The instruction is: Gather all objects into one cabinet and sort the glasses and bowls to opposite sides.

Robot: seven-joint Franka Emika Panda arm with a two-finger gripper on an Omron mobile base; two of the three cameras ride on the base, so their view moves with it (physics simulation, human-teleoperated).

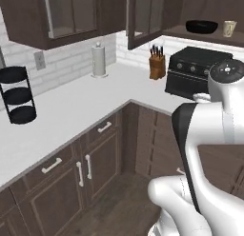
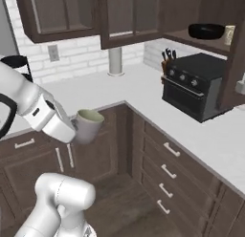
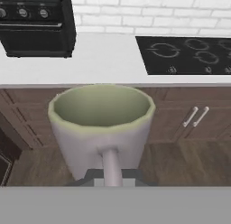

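A grey-white mug [image 2: 89,124] with a greenish inside hangs in the air in front of the lower drawers, away from the counter. My gripper [image 2: 72,132] is shut on its handle. The hand view looks into the same mug [image 3: 101,121] from above, and its handle [image 3: 110,166] runs down into my gripper [image 3: 111,177]. High on the right, the open dark wood cabinet [image 1: 178,33] [image 2: 189,41] holds the black bowl [image 1: 201,26] [image 2: 206,30]. The cream mug [image 1: 229,28] [image 2: 229,35] stands just to the bowl's right on the same shelf.
A black toaster oven [image 1: 195,71] [image 2: 194,85] [image 3: 36,26] sits on the counter under the cabinet, with a knife block [image 1: 156,63] beside it. A paper towel roll [image 1: 99,60] and a black tiered stand [image 1: 18,94] stand further left. A cooktop [image 3: 185,56] lies in the counter.
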